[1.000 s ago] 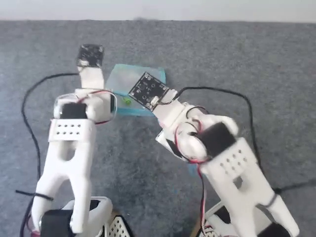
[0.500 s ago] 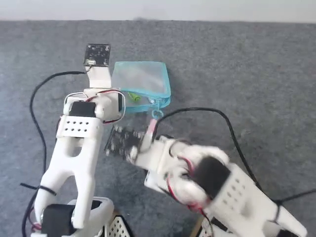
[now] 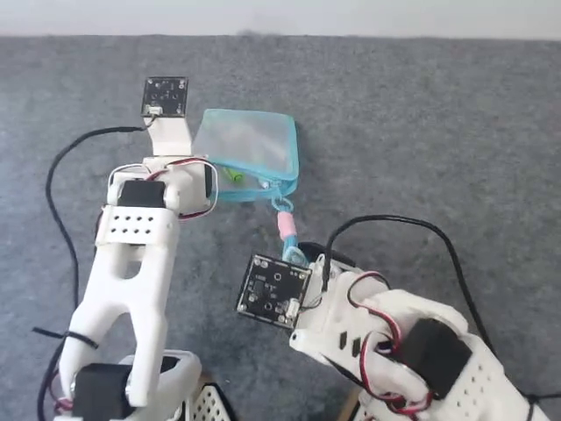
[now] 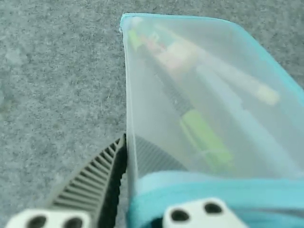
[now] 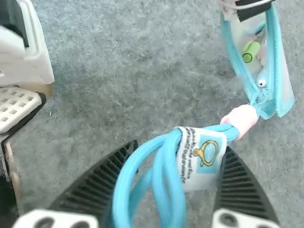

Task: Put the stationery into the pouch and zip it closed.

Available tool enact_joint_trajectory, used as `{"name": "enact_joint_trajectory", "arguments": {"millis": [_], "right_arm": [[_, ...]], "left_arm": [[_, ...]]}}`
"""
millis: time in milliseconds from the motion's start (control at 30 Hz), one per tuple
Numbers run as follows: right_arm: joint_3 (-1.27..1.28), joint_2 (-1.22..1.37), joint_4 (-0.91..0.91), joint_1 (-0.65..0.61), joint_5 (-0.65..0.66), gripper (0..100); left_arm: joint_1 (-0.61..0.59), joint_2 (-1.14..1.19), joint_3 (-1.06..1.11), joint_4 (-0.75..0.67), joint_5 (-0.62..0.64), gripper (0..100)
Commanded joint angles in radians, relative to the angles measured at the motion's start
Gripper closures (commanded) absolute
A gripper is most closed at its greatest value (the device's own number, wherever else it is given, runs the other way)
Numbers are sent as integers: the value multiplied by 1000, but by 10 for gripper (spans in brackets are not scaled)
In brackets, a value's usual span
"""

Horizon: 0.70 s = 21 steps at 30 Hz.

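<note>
Right gripper [image 5: 178, 154] is open over pouch [image 5: 280, 71] corner strap [image 5: 142, 190].

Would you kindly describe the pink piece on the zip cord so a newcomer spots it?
On the grey table lies a clear, teal-edged pouch. A blue cord leaves its zip corner. The bead sits on that cord by the zip, pink where its neighbours are blue.

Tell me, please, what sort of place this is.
Probably a small robotics workbench, in a lab or a home. Two white arms with loose cables stand on a grey felt-covered table, a plain pale wall runs behind it, and a clear pouch of stationery lies on it.
</note>
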Motion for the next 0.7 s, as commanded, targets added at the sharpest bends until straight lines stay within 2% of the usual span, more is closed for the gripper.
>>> {"name": "enact_joint_trajectory", "arguments": {"millis": [0,33,100,300,433,667], "right_arm": [[12,-48,28,-173,35,746],[14,-48,42,-216,12,746],[14,-45,48,-209,-28,746],[11,91,-5,58,-40,682],[18,209,-185,185,-37,664],[9,401,-435,302,109,663]], "left_arm": [[-14,51,-1,-9,6,988],[-14,51,-1,-9,6,988],[-14,52,1,-9,6,988],[-14,54,1,-11,6,988],[-14,51,1,-11,5,988],[-14,51,1,-3,2,988]]}}
